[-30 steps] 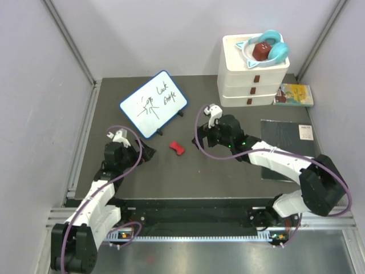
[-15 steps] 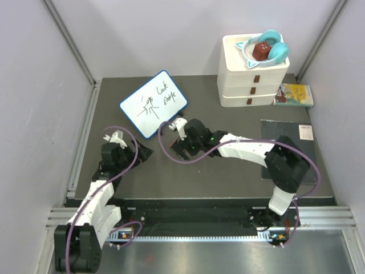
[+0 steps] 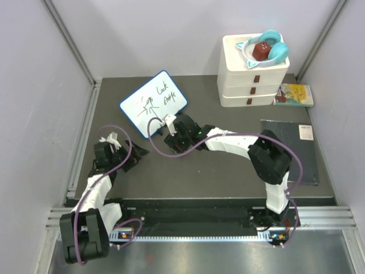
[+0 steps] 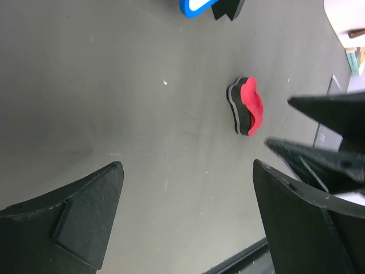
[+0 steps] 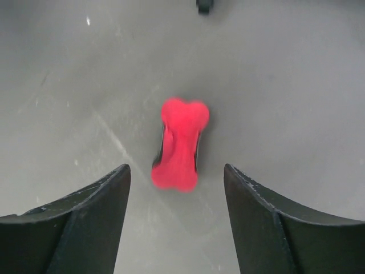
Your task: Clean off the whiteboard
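We see a dark grey tabletop, matt and finely scuffed with pale scratches. On it the small red bone-shaped eraser looks soft and matt, foam-like, over a black felt-like layer. The right gripper has fingers of matt black plastic. The blue-framed white whiteboard looks smooth.

Red eraser lies on table, apart from whiteboard.
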